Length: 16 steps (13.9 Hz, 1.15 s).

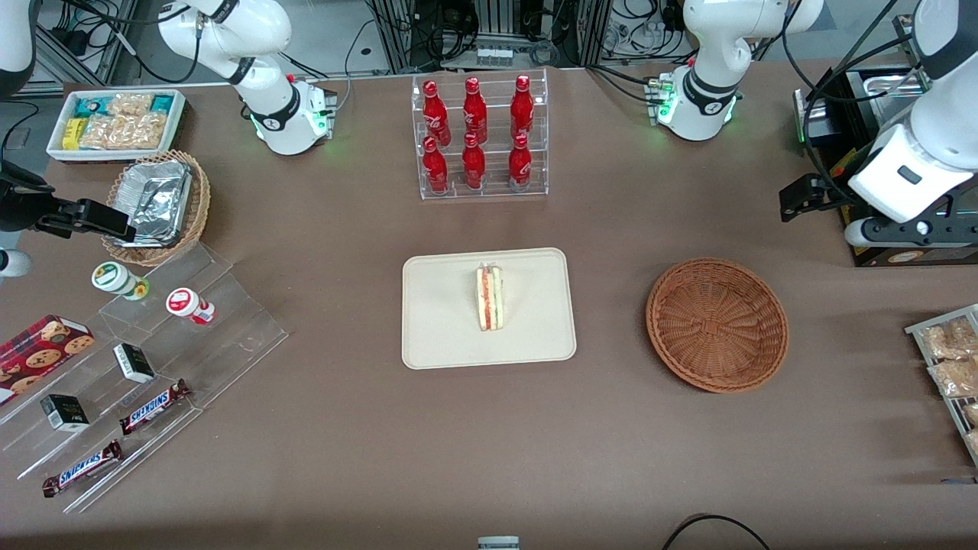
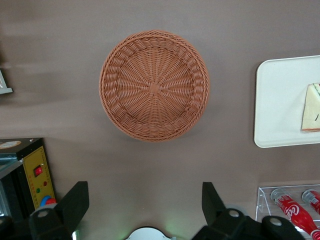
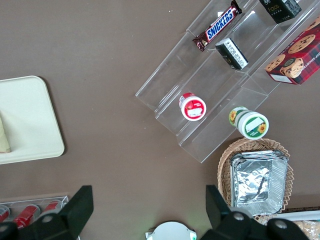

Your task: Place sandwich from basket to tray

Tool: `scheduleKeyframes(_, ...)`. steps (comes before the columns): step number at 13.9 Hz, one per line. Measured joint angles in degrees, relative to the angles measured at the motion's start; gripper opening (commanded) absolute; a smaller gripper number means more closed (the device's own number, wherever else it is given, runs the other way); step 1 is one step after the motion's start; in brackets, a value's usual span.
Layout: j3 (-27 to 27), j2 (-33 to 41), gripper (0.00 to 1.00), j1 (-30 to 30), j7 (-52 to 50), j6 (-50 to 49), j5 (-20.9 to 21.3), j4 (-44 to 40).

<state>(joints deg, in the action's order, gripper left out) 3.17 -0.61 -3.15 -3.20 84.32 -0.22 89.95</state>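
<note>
The sandwich (image 1: pixel 490 297) stands on its edge in the middle of the tray (image 1: pixel 435 336), its red and green filling turned up; the basket (image 1: pixel 717 324) holds nothing and sits well apart from the tray, toward the working arm's end of the table. The gripper (image 2: pixel 145 207) hangs high above the bare table just beside the basket, fingers spread wide and holding nothing. I judge the sandwich as light, soft and easy to crush — the layers may slide apart; a gentle hold across the two flat bread faces, low near the wide end, seems the safest.
</note>
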Motion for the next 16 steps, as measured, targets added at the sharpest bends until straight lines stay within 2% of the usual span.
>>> scheduleKeyframes(4, -1.3, 1.0, 1.00, -0.7, 3.7, 0.1, 0.0, -0.1)
scheduleKeyframes(16, -4.9, 1.0, 1.00, -2.1, 2.5, 2.3, 1.7, -1.3)
